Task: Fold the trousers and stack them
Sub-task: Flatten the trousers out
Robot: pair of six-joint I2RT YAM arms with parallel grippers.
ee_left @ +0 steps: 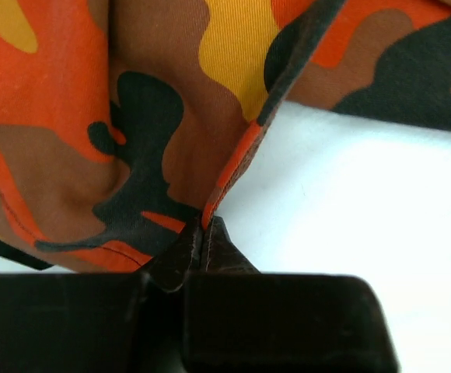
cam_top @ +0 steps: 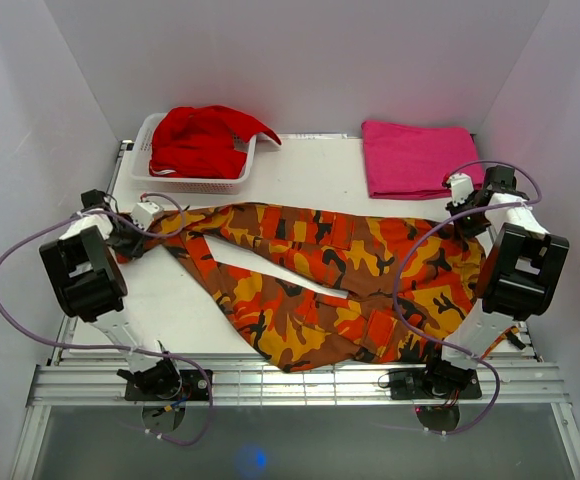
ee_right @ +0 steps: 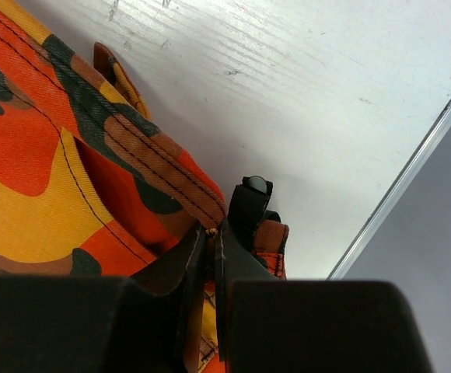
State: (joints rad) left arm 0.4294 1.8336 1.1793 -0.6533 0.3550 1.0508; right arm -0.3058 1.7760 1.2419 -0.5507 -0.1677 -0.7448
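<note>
My left gripper (cam_top: 142, 232) pinches a leg hem of the trousers (cam_top: 330, 290) at nine o'clock, my right gripper (cam_top: 467, 215) clamps the waistband at three, likely to stretch them flat for folding.

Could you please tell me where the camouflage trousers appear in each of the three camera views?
Top external: the trousers lie spread across the middle of the table.
Left wrist: they fill the upper left, hem pinched in the left gripper.
Right wrist: they fill the left side, edge pinched in the right gripper.
Shared landmark: the white table.
</note>
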